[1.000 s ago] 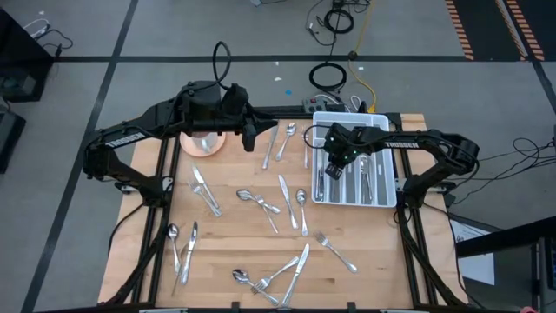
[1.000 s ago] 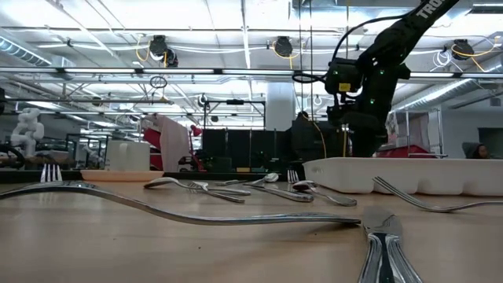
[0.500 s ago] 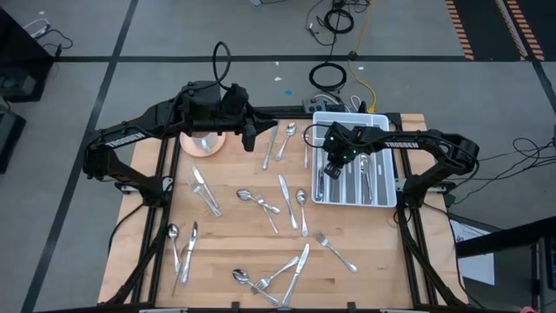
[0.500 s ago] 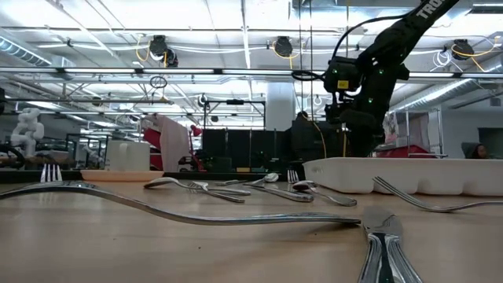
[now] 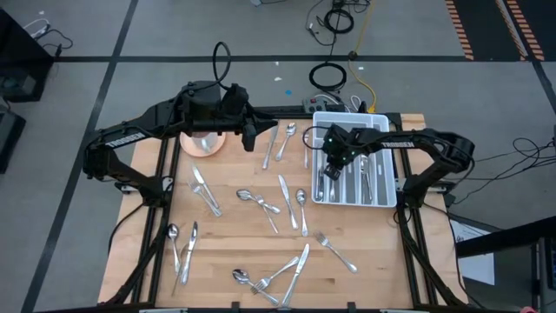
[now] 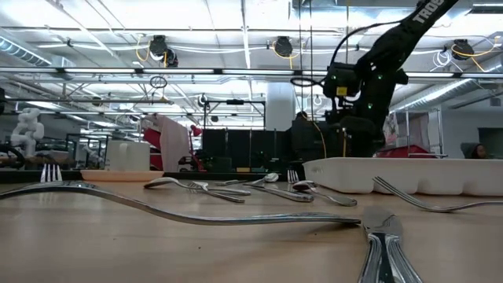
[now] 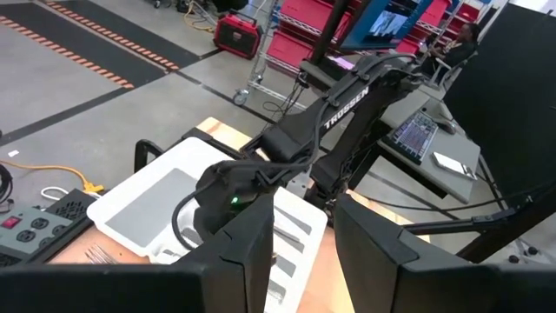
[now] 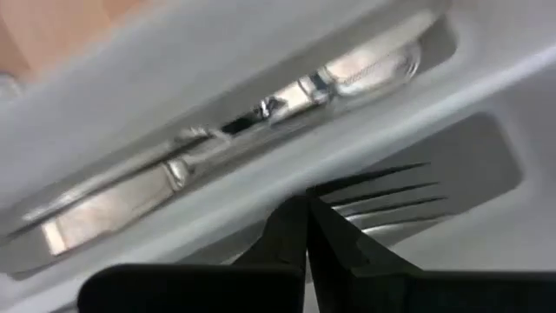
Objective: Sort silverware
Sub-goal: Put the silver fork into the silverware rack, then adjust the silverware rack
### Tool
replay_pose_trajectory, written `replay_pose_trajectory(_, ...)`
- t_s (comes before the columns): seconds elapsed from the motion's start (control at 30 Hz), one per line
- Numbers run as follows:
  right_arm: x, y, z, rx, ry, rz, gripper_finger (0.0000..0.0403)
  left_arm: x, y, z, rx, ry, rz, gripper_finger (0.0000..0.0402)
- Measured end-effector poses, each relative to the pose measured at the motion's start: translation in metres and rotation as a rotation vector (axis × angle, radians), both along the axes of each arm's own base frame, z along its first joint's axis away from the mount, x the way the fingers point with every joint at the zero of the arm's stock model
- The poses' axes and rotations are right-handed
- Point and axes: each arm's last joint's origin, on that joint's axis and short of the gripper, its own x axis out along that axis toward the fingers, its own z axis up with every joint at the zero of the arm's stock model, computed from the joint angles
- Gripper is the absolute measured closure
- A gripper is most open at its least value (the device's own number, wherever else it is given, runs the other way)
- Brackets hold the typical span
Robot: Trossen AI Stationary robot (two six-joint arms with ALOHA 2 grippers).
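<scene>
Nearest the front edge of the tabletop (image 5: 234,239), a loose cluster of silverware (image 5: 280,269) lies crossed and unsorted. Further in, single pieces lie apart from one another, among them a fork (image 5: 334,249), a knife (image 5: 286,199) and a spoon (image 5: 302,203), the last two with long axes running roughly front to back.

Beyond these, on the right, the white tray (image 5: 387,117) holds sorted pieces laid lengthwise in its compartments, front to back. The right pincer (image 5: 330,169) stands over the tray's leftmost compartments, clenched; its wrist view shows the fingers (image 8: 295,235) pressed together just above a fork (image 8: 382,200) lying along one compartment, with further pieces in the next. I cannot tell whether it grips anything.

At the far side, the left pincer (image 5: 250,136) hangs above the tabletop beside the pink saucer (image 5: 201,142), its fingers (image 7: 248,239) parted and holding nothing.

Judgement: the unsorted pieces lie mostly left of and nearer than the right pincer. The fork just left of the tray is the closest to it, and its axis already matches the compartments.
</scene>
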Motion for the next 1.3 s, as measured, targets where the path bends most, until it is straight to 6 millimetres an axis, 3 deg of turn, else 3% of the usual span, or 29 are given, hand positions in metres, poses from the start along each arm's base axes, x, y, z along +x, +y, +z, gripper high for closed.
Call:
replay_pose_trajectory(0.17, 0.000, 0.000, -0.011, 0.022, 0.037, 0.005, 0.0403, 0.000, 0.000, 0.000, 0.000, 0.000, 0.000, 0.0277)
replay_pose_trajectory(0.33, -0.003, 0.002, -0.004, 0.016, 0.025, -0.004, 0.0403, 0.000, 0.000, 0.000, 0.001, -0.001, 0.002, 0.0277)
replay_pose_trajectory(0.63, -0.018, 0.011, 0.060, -0.050, -0.090, 0.006, 0.0403, 0.000, 0.001, -0.001, 0.007, 0.008, 0.030, 0.0277)
replay_pose_trajectory(0.77, -0.034, 0.036, 0.080, 0.033, -0.111, 0.123, 0.0403, -0.002, 0.000, -0.006, -0.007, 0.065, 0.026, 0.0277)
replay_pose_trajectory(0.87, -0.046, 0.067, 0.067, 0.183, -0.054, 0.257, 0.0399, -0.005, -0.001, -0.008, -0.041, 0.091, 0.015, 0.0277)
replay_pose_trajectory(1.03, -0.059, 0.116, 0.024, 0.285, 0.039, 0.273, 0.0361, -0.012, -0.004, -0.004, -0.056, 0.086, 0.016, 0.0277)
replay_pose_trajectory(1.3, -0.048, 0.165, 0.016, 0.310, -0.078, 0.233, 0.0282, -0.013, -0.004, -0.009, -0.068, 0.139, 0.047, 0.0277)
